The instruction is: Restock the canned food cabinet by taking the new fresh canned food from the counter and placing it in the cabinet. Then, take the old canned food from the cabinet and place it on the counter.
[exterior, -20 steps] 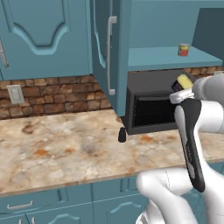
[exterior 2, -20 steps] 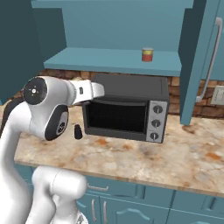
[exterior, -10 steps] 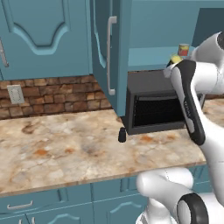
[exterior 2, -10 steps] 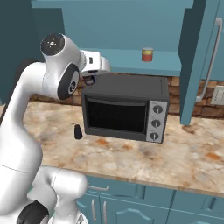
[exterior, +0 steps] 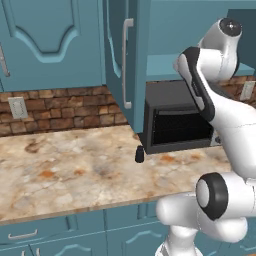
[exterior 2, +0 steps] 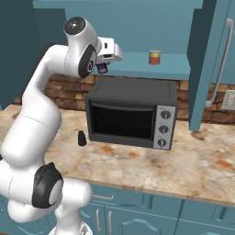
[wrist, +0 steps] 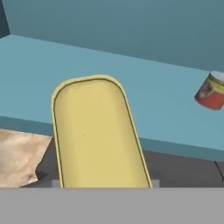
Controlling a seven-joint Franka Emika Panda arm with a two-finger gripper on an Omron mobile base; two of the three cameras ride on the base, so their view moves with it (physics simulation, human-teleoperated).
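- Risen since a second ago: gripper [exterior 2: 103, 68] up from in front of the toaster oven [exterior 2: 132, 111] to the level of the cabinet [exterior 2: 137, 27] shelf, at that shelf's left end above the oven's left corner.
- Clamped shut on the new fresh canned food [wrist: 98, 133]; yellow top fills the middle of the hand view, seen in the right base view as a dark blue sliver under the white hand.
- Held just short of the shelf's front lip, not yet over the shelf.
- Old canned food [exterior 2: 154, 57] upright on the same shelf, well apart to the right of the hand; red-orange label and tan top, lying at the right edge of the hand view.
- Shelf flat, smooth, matte teal with a straight front edge; bare stretch between held can and old can.
- Cabinet door with white bar handle [exterior: 127, 63] swung open, standing on edge.
- Oven boxy, black, with a dark glass door and silver knob panel.
- Counter [exterior: 65, 172] mottled beige stone, with a small black shaker [exterior: 139, 154] just beside the oven's front corner.
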